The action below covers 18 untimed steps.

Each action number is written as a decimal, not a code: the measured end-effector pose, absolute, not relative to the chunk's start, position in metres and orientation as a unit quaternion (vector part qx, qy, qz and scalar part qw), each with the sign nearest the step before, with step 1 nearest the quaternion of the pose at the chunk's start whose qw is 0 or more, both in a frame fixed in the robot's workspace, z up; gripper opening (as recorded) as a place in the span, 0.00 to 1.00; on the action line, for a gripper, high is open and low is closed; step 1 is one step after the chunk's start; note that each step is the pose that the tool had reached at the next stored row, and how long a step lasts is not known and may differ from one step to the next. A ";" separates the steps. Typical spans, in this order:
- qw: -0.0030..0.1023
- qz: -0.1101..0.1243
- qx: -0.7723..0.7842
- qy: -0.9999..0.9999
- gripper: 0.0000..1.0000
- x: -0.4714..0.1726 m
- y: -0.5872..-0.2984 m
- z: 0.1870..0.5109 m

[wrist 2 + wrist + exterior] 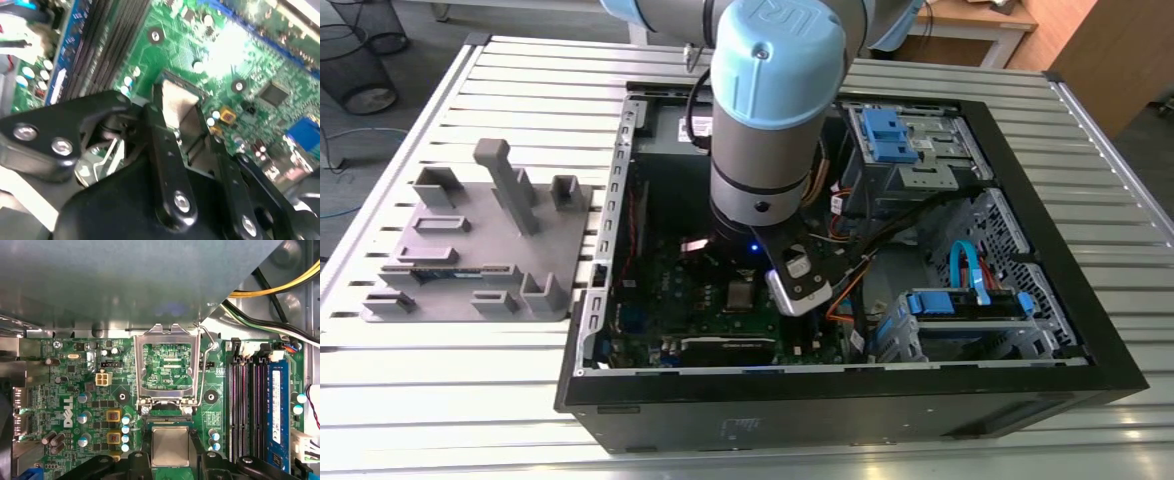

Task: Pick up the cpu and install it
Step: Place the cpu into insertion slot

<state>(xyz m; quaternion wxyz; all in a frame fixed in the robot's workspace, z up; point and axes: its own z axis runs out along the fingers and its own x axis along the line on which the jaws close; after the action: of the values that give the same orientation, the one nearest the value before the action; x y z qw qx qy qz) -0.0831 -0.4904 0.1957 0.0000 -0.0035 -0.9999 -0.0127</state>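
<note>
Trouble most likely from a tilted or offset landing: hand [170,442] closed on the cpu [170,447], gripping two opposite edges between black fingers [167,150], right over the socket area of the green motherboard [75,390], just beside the hinge of the raised socket frame [165,362]. Cannot tell whether seated flat or hovering just above.

Judged hazards:
- Bent contacts, if pressed down askew or with the notches the wrong way round.
- A slip out of so narrow an edge grip, smooth metal against smooth fingers.
- A finger fouling the small blue-topped capacitors [125,430] crowding either side, or the thin wire lever [202,370] standing near.

Little room for error, given the dark memory slots [245,410] close by.

Materials and shapes:
- Flat square chip, brushed silver lid, dull sheen, rounded corners.
- Bright stamped-steel frame, rectangular with a hollow middle, green board visible through the opening.
- Glossy board peppered with tiny cylinders, black chips and two yellow-framed squares [114,415].
- Matte black, bar-like fingers with bright screw heads, seen in the second wrist view.

In the exterior view, thick grey-and-pale-blue arm [767,110] reaching down into the open black computer case [854,410], set on a ribbed aluminium worktop [454,400]; moulded grey fixture plate [480,240] well apart, toward the exterior view's left.
</note>
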 end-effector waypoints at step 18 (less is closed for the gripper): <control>-0.004 -0.014 -0.003 -1.000 0.39 -0.088 -0.491 0.191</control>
<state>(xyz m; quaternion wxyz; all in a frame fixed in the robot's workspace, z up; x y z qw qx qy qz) -0.0876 -0.4905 0.1912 -0.0041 -0.0034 -0.9999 -0.0142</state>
